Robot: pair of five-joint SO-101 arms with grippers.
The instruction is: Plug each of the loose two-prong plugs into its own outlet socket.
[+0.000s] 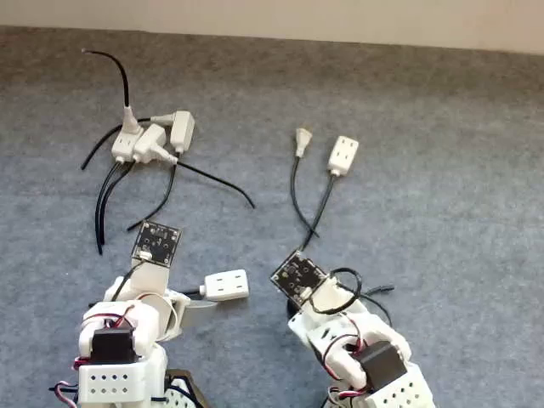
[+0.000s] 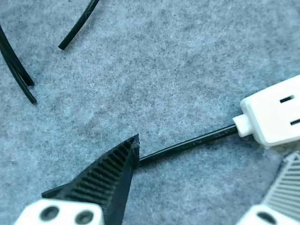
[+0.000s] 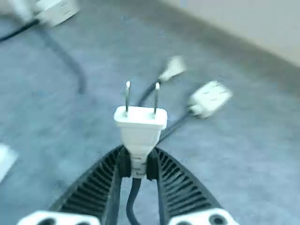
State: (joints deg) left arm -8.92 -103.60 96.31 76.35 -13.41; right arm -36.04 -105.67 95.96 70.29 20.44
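Observation:
My right gripper [image 3: 137,161] is shut on a white two-prong plug [image 3: 140,124], whose prongs point away from it toward the far carpet. Farther off lie a loose white plug [image 3: 172,68] [image 1: 301,140] and a white outlet socket [image 3: 209,98] [image 1: 343,155], side by side and apart. My left gripper [image 2: 213,150] is open just above the carpet, its black finger [image 2: 112,173] on one side of a black cord [image 2: 187,145]. That cord leads to another white outlet socket [image 2: 274,115] [image 1: 226,285], which lies just beyond the fingertips.
A cluster of white sockets with plugs in them [image 1: 144,140] lies at the far left, with several black cords [image 1: 106,200] trailing toward the left arm. Grey carpet [image 1: 442,170] covers the floor, and a pale wall [image 1: 340,17] runs along the far edge.

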